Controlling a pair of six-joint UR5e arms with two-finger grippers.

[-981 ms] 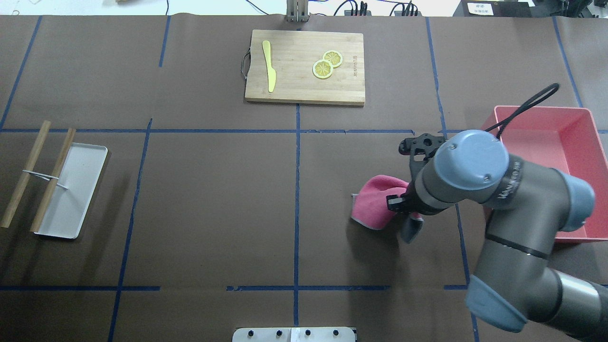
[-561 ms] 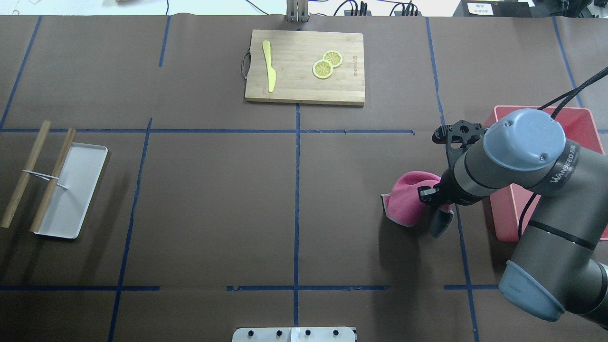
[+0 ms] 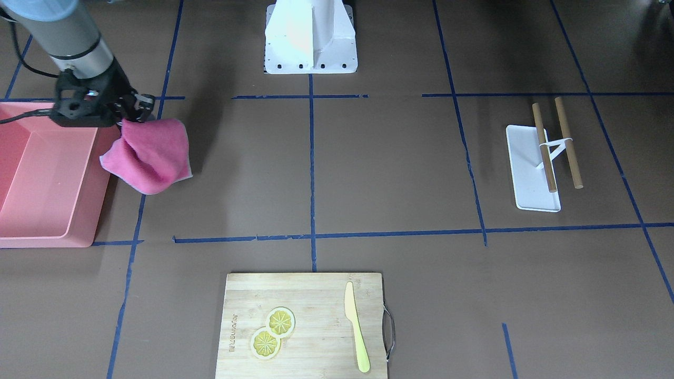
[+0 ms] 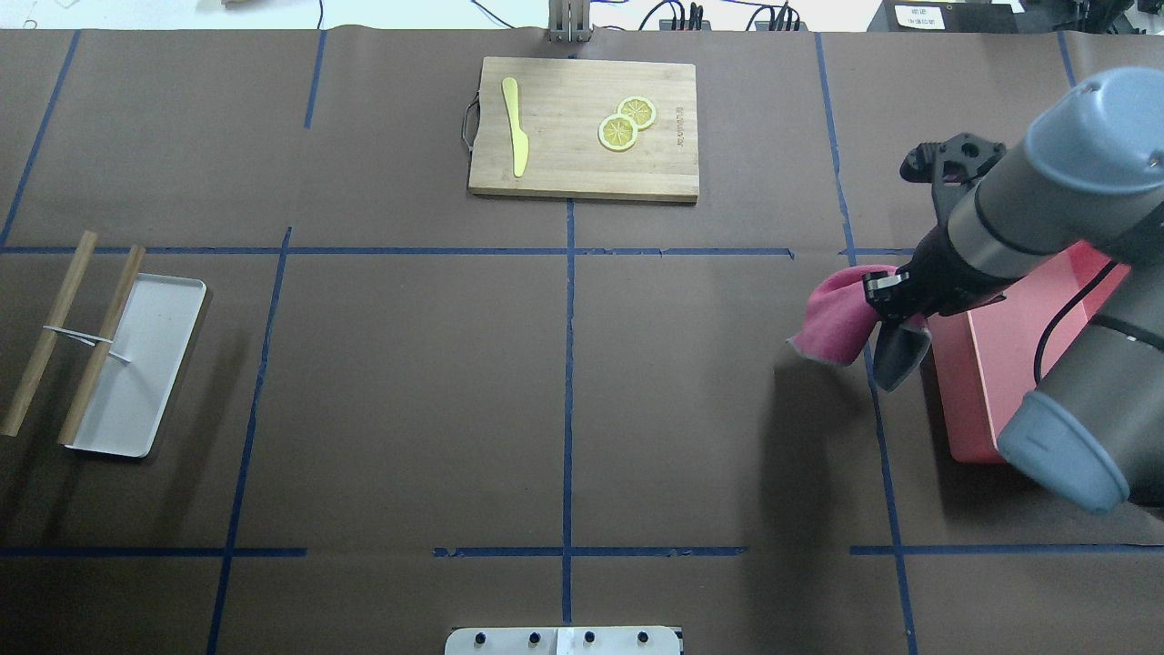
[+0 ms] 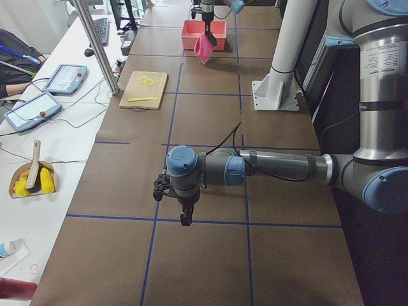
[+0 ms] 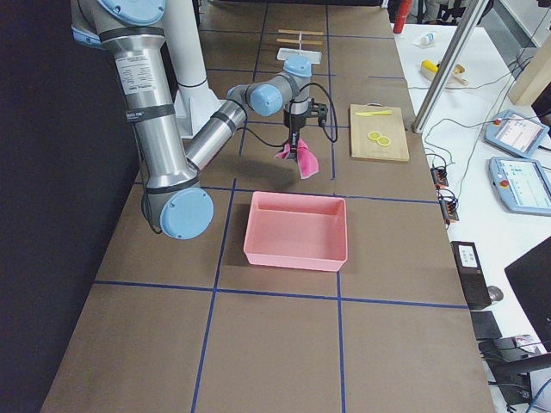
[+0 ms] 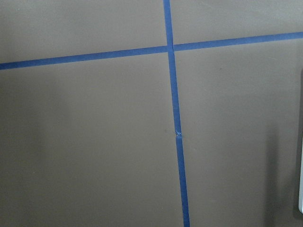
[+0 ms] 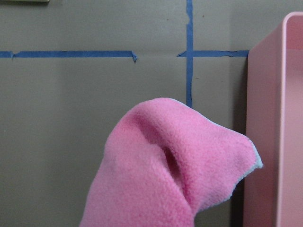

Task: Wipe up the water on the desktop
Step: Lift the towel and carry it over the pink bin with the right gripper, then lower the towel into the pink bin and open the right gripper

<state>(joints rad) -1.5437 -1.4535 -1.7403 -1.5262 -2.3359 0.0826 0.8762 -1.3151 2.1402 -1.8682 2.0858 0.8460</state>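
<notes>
Surface point(image 3: 395, 168): brown, gridded with blue tape; no water visible.
Pink bin point(image 3: 87, 210): well in from the surface's edges.
Pink cloth point(image 3: 152, 152): hanging lifted, just beside the bin's wall.
Right fingers point(image 3: 131, 111): pinching the cloth's top.
Left fingers point(image 5: 185, 217): well apart from the bin; spread or pressed together, cannot tell.
Progress: wiping looks finished; dropping the cloth into the bin likely remains.

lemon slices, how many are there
2. Both lie on the cutting board, touching each other: one lemon slice nearer the knife, the other just beyond it toward the board's far edge. None looks hidden.
</notes>
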